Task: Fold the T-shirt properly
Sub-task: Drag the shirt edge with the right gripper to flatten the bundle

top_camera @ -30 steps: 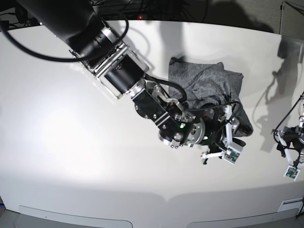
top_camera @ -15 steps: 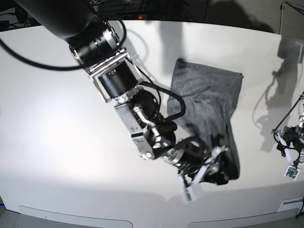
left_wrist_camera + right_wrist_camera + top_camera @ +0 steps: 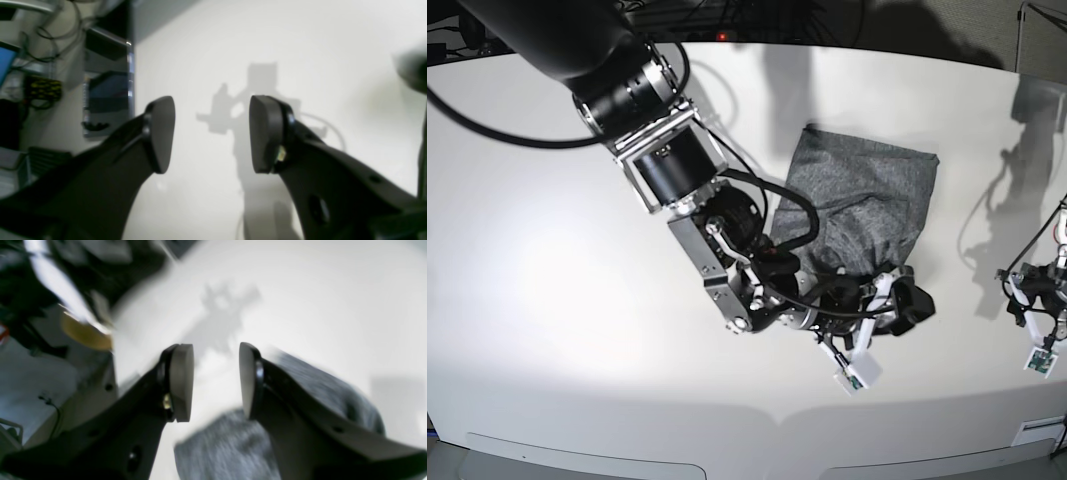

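The heather-grey T-shirt (image 3: pixel 867 195) lies bunched in a rough rectangle on the white table (image 3: pixel 547 300), right of centre. My right gripper (image 3: pixel 882 318) sits at the shirt's near end. In the right wrist view, the right gripper (image 3: pixel 215 380) is open with bare table showing in the gap, and blurred grey T-shirt (image 3: pixel 227 446) lies just below and behind its fingers. My left gripper (image 3: pixel 1039 332) hovers at the table's far right, away from the shirt. The left gripper (image 3: pixel 211 133) is open over bare table with nothing between its pads.
The right arm's thick black links (image 3: pixel 667 150) cross the table from the back left toward the shirt. Cables and dark equipment (image 3: pixel 727 15) lie beyond the far edge. Off the table's edge in the left wrist view are a dark screen (image 3: pixel 106 90) and clutter.
The right gripper swung toward the table's front edge, stretching the shirt's near part out, then came back. The shirt's near end now lies closer to its body. The left arm has not moved.
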You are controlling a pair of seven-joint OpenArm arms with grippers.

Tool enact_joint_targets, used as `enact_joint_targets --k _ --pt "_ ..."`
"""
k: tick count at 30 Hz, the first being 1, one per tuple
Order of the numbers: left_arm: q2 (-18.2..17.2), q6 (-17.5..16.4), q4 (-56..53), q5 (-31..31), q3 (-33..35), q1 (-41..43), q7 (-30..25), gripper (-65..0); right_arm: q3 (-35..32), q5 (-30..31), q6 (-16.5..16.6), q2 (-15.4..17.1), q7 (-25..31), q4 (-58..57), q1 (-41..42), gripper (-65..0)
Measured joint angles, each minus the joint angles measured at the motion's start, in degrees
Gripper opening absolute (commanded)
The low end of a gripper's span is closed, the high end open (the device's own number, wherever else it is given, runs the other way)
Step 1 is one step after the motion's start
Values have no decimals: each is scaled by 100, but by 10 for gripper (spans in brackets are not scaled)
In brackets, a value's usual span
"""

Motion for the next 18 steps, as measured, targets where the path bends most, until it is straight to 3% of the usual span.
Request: enact_joint_targets --k 2,5,8,11,13,16,18 --pt "0 0 0 2 0 48 -7 -306 2 127 20 -20 382 2 17 -418" --pt "0 -2 0 0 0 181 -11 -306 13 258 20 11 -81 2 122 -419" --pt "2 0 2 -149 0 313 -17 -307 107 -901 20 -17 -52 2 127 -419" --pt "223 -181 28 -393 -2 354 -11 -307 378 -2903 81 -24 -76 166 184 -419" --pt "509 -367 282 -435 -2 378 -52 -307 573 -3825 50 -2 2 439 168 -419" --pt "940 -649 894 -560 4 372 -153 -307 614 -3814 66 275 109 1095 0 -419" --pt "1102 -881 1274 -616 9 372 -131 -307 581 -3974 -232 636 4 1574 -225 -419"
